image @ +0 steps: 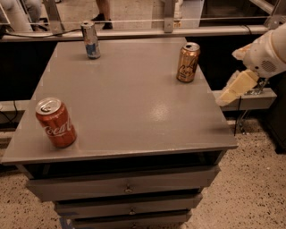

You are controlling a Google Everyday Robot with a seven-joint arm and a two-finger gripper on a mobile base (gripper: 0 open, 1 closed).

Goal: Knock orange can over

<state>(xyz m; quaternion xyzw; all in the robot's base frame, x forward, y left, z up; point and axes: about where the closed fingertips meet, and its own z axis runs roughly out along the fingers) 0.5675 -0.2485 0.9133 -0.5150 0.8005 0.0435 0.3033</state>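
Note:
The orange can point(187, 62) stands upright near the far right edge of the grey table point(134, 103). It is copper-gold with dark cursive script and a silver top. My gripper point(232, 89) is cream-coloured and hangs off the table's right side, below and to the right of the can and apart from it. It points down and left toward the table edge. The white arm point(268, 53) reaches in from the right border.
A red Coca-Cola can point(56, 123) stands at the near left. A slim silver-and-blue can point(91, 40) stands at the far left. Drawers point(125, 188) sit under the tabletop. A low ledge point(254, 96) lies right of the table, and a railing and a person's legs point(105, 13) are behind it.

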